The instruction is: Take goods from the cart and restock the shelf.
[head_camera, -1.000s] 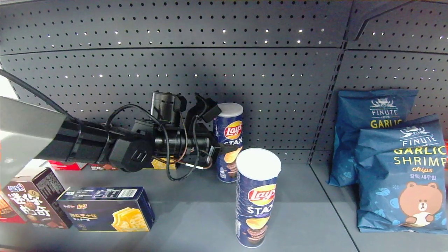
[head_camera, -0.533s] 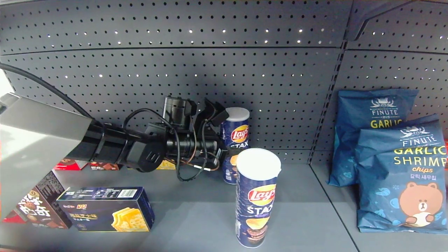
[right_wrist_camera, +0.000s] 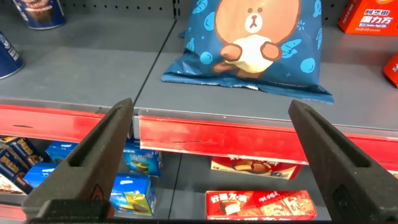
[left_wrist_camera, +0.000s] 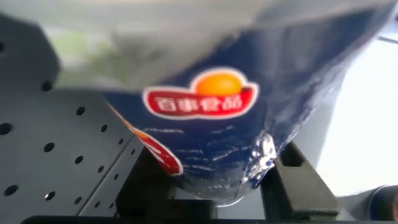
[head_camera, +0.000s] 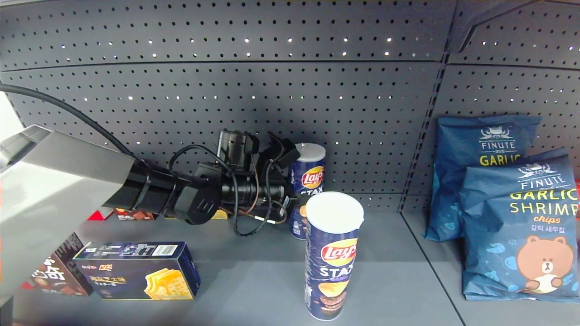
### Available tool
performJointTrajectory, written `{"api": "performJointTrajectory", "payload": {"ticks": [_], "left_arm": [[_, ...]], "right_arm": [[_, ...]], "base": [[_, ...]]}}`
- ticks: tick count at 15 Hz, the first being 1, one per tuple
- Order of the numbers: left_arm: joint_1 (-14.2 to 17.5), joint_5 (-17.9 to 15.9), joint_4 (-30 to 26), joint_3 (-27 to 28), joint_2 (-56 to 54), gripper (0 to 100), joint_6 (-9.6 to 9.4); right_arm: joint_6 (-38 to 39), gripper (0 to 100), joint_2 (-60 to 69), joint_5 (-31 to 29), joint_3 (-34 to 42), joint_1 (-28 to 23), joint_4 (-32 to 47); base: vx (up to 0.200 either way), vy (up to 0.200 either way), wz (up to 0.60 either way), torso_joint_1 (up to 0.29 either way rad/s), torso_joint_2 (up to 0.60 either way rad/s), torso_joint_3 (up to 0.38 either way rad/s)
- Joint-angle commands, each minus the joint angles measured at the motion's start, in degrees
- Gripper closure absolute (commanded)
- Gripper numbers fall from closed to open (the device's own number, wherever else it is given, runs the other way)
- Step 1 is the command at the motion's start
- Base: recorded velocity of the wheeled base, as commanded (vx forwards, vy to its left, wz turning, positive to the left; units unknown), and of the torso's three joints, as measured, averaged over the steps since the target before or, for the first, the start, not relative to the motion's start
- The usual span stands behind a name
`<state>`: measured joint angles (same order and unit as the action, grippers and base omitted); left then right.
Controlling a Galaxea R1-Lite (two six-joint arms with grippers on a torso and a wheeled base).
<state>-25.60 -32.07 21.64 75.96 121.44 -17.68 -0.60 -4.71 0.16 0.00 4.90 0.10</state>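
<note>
A blue chips can [head_camera: 309, 174] with a white lid stands upright at the back of the grey shelf [head_camera: 253, 271], close to the pegboard wall. My left gripper [head_camera: 297, 199] reaches in from the left and is opening around its lower half. In the left wrist view the can [left_wrist_camera: 217, 118] sits between the two dark fingers [left_wrist_camera: 297, 186]. A second, same can [head_camera: 333, 253] stands free in front, toward the shelf's edge. Whether the back can rests on the shelf is hidden behind it. My right gripper [right_wrist_camera: 211, 180] is open, below and in front of the shelf edge.
A blue biscuit box [head_camera: 136, 270] and a dark brown box [head_camera: 56, 277] lie at the front left. Two blue shrimp-chip bags [head_camera: 521, 226] lean at the right. The red shelf edge strip [right_wrist_camera: 217, 134] has boxed goods [right_wrist_camera: 261, 205] on the level below.
My left arm has carried the held can to the right and farther back toward the pegboard wall, and a little lower. The front can and the other goods have stayed put.
</note>
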Motion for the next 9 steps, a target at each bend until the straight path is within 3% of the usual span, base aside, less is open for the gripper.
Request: {"api": "performJointTrajectory", "payload": {"ticks": [1, 5, 8, 9], "left_arm": [[-0.2, 0.1, -0.1, 0.0, 0.2, 0, -0.08], [-0.1, 0.3, 1.0, -1.7, -1.2, 0, -0.17], [0.4, 0.4, 3.6, -8.4, -5.3, 0, -0.08], [1.0, 0.8, 4.9, -13.1, -7.9, 0, -0.08]], "right_arm": [[0.0, 0, -0.1, 0.0, 0.0, 0.0, 0.0], [0.0, 0, -0.1, 0.0, 0.0, 0.0, 0.0], [0.0, 0, -0.1, 0.0, 0.0, 0.0, 0.0], [0.0, 0, -0.1, 0.0, 0.0, 0.0, 0.0]], "base": [[0.000, 0.000, 0.00, 0.000, 0.00, 0.000], [0.000, 0.000, 0.00, 0.000, 0.00, 0.000], [0.000, 0.000, 0.00, 0.000, 0.00, 0.000], [0.000, 0.000, 0.00, 0.000, 0.00, 0.000]]}}
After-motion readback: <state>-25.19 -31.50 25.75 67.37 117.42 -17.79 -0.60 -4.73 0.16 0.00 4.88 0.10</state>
